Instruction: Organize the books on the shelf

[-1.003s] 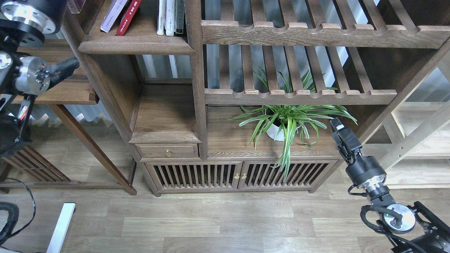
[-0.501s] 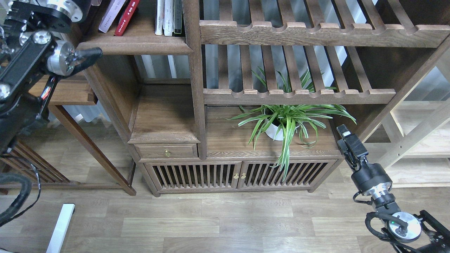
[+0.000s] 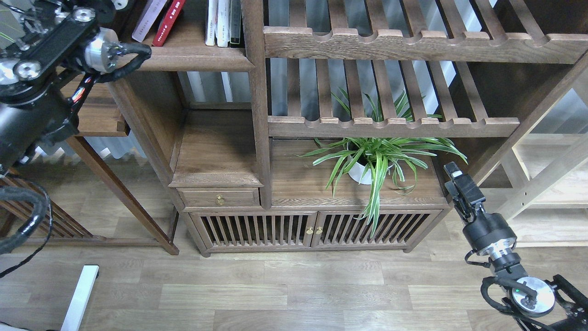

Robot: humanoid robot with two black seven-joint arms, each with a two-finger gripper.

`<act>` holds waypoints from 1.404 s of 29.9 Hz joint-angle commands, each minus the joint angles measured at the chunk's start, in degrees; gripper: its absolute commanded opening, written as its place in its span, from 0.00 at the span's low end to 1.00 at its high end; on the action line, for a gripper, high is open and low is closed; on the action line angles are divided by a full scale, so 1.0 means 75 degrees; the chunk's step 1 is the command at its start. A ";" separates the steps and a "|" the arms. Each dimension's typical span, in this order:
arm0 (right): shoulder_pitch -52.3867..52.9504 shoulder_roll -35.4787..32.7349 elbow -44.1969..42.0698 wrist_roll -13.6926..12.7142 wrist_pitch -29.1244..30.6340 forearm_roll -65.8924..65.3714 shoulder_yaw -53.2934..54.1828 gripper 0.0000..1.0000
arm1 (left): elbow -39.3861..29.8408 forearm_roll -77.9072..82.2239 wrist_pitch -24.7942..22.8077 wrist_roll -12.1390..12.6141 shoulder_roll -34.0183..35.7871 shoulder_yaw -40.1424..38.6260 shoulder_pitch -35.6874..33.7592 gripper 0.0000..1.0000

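Up at the top left, the red paperback with its cover photos (image 3: 168, 23) and the pale white-lavender paperback (image 3: 147, 19) lean rightward on the dark-brown wooden shelf with the rounded front edge (image 3: 193, 59), well apart from the thin white-spined volumes (image 3: 218, 23) standing upright by the post. The larger maroon book is nowhere in view.

The left arm's thick joints crowd the shelf's left end, but its claw is out of sight, so I cannot tell whether it is open or closed. The right claw (image 3: 455, 177) hangs low beside the spider plant in the white pot (image 3: 367, 161), holding nothing; seen end-on, its fingers cannot be told apart.

To do this well, I judge the left arm should come in level above the shelf edge and press the leaning pair upright toward the white spines, gently, lest they topple. The book tops are cut off by the frame.
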 commanded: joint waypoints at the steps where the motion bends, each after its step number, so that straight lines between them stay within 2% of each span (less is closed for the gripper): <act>1: 0.0023 0.0019 -0.0001 0.0000 0.0000 0.0014 -0.0016 0.88 | 0.0316 -0.0052 -0.0256 -0.0042 -0.0028 0.0047 -0.0099 0.06; 9: 0.0082 0.0031 0.0000 0.0000 0.0000 0.0061 -0.0016 0.88 | 0.0914 -0.0052 -0.0643 -0.0147 -0.0028 0.0071 -0.0228 0.06; 14: 0.0094 0.0031 0.0000 0.0000 0.0000 0.0061 -0.0016 0.88 | 0.1055 -0.0052 -0.0761 -0.0147 -0.0040 0.0118 -0.0217 0.09; 21: 0.0094 0.0008 0.0011 0.0000 0.0000 0.0096 -0.0005 0.88 | 0.1149 -0.0064 -0.0761 -0.0147 -0.0040 0.0317 -0.0228 0.22; 39: 0.0082 -0.0145 0.0035 -0.0011 0.0000 0.0096 -0.0005 0.88 | 0.1137 -0.0064 -0.0761 -0.0159 -0.0262 0.0340 -0.0322 0.32; 42: 0.0082 -0.0203 0.0058 -0.0011 0.0000 0.0096 0.0030 0.88 | 0.1137 -0.0111 -0.0761 -0.0205 -0.0286 0.0329 -0.0345 0.42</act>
